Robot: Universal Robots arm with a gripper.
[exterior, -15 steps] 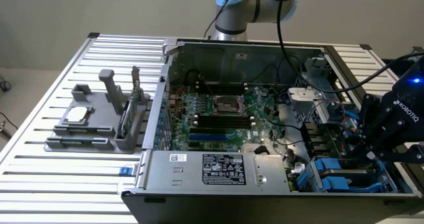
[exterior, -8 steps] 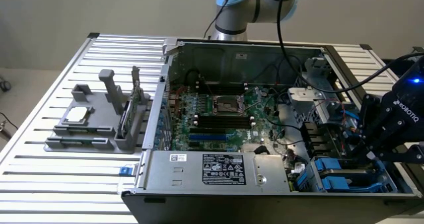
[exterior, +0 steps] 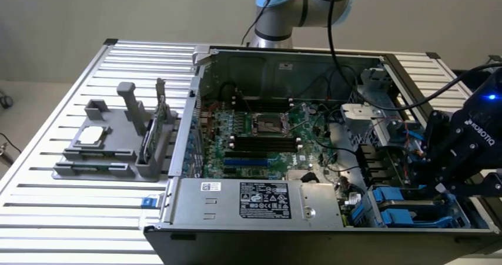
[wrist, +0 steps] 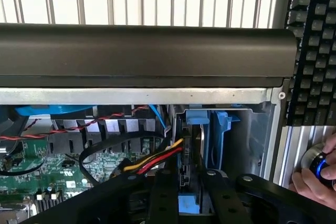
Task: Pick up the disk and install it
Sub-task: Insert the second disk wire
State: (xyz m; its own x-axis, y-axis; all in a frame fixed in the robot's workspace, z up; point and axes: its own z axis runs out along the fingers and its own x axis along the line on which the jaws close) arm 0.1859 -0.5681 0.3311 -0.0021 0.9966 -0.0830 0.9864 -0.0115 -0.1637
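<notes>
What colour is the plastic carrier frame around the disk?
Blue; the plastic carrier frame around the disk shows best in the wrist view.

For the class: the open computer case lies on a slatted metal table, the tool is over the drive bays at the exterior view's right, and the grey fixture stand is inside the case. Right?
One thing is wrong. The grey fixture stand is not inside the computer case; the exterior view shows it beside the case on the slatted metal table, at that view's left. The tool is indeed over the drive bays.

A slatted metal table (exterior: 47, 218) carries the open computer case (exterior: 314, 159); a grey parts holder (exterior: 117, 147) lies just beside the case on the exterior view's left.
</notes>
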